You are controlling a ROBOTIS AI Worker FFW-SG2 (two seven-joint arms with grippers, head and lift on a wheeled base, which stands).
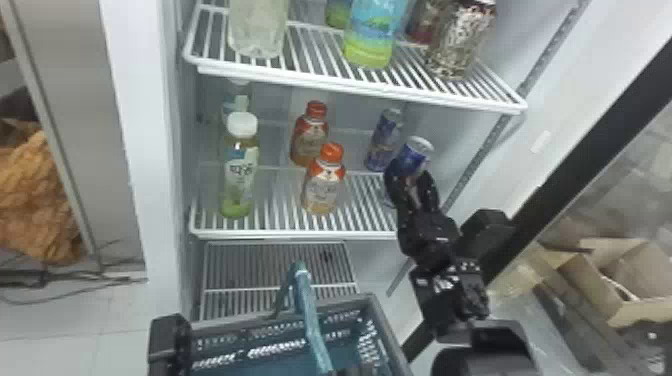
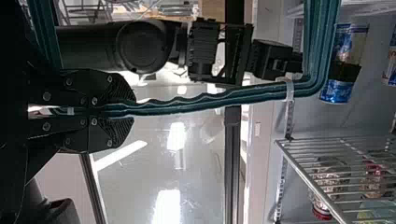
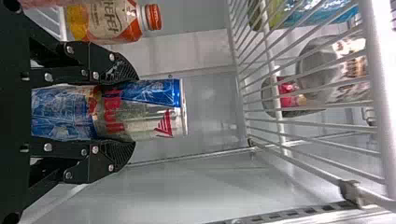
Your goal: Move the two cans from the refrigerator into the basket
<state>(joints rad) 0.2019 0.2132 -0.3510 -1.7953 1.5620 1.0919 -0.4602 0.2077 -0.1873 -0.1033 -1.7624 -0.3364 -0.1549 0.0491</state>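
Observation:
In the head view, my right gripper (image 1: 411, 173) is shut on the front blue can (image 1: 418, 149) at the right side of the middle shelf. The other blue can (image 1: 385, 141) stands behind it to the left. Seen from the right wrist, the gripper (image 3: 134, 112) has its fingers against both sides of the can (image 3: 156, 114). The basket (image 1: 372, 302) is below the shelves, its teal handle (image 1: 306, 300) raised. In the left wrist view, my left gripper (image 2: 127, 110) is shut on that handle (image 2: 201, 100).
Two orange-capped bottles (image 1: 322, 185) and a white-capped bottle (image 1: 240, 172) share the shelf, left of the cans. An upper wire shelf (image 1: 310, 75) with more drinks hangs above them. The refrigerator's side wall (image 1: 450, 145) is close to the right gripper, and cardboard boxes (image 1: 595, 280) lie at the far right.

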